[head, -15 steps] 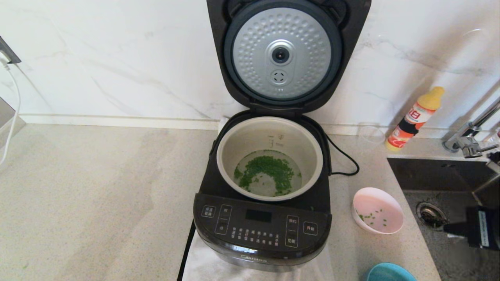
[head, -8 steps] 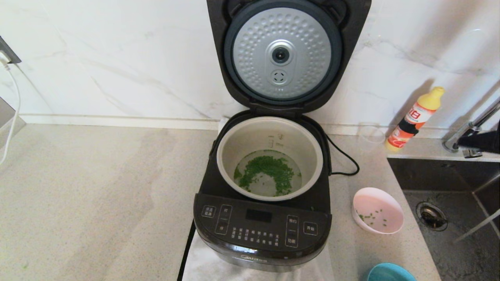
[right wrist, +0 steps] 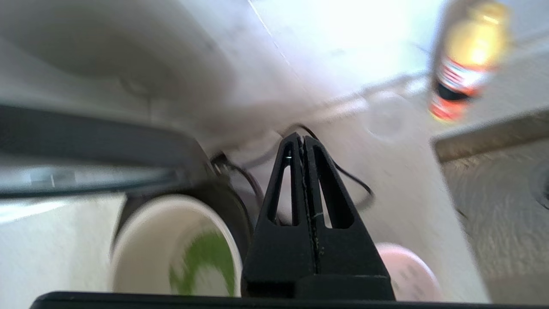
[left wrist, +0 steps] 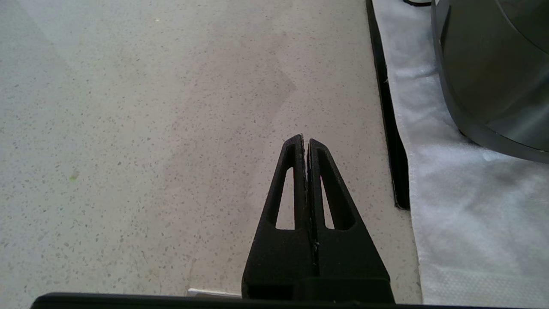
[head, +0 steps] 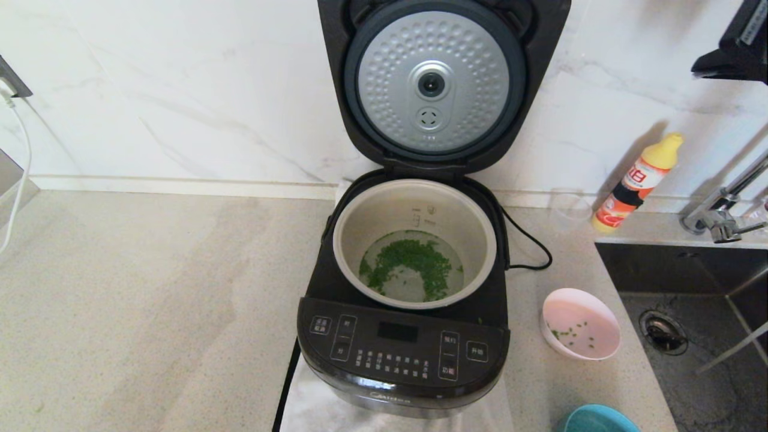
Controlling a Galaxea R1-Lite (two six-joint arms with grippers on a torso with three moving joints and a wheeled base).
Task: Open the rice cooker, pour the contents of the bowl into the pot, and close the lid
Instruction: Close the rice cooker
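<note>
nearest the robot, at the front edge of the counter (head: 150,312), a blue bowl (head: 597,420) pokes into the head view, and the left tool (left wrist: 305,143) is parked low over bare counter beside the white mat (left wrist: 463,201) under the cooker, its 2 fingers pressed together and empty. just past that sits the rice cooker (head: 402,354), its button panel facing the robot, and to its right the pink bowl (head: 580,324) stands upright on the counter, apart from the cooker, with only a few green bits left in it. inside the cooker, the pot (head: 414,198) holds water and a spread of chopped green pieces, so the pouring step looks done. behind the pot, the lid (head: 432,84) stands fully open, its dimpled silver plate facing forward. farther back, an orange bottle (head: 636,183) leans against the wall by the sink (head: 690,300). the right tool (right wrist: 303,141) is high at the upper right of the head view, near the level of the lid's top, closed on nothing. judging from this, the step in hand is closing the lid. the next move calls for bringing the closed right tool across to the lid's upper edge or back, then pushing it forward and down about its hinge until it latches, keeping clear of the pot rim.
</note>
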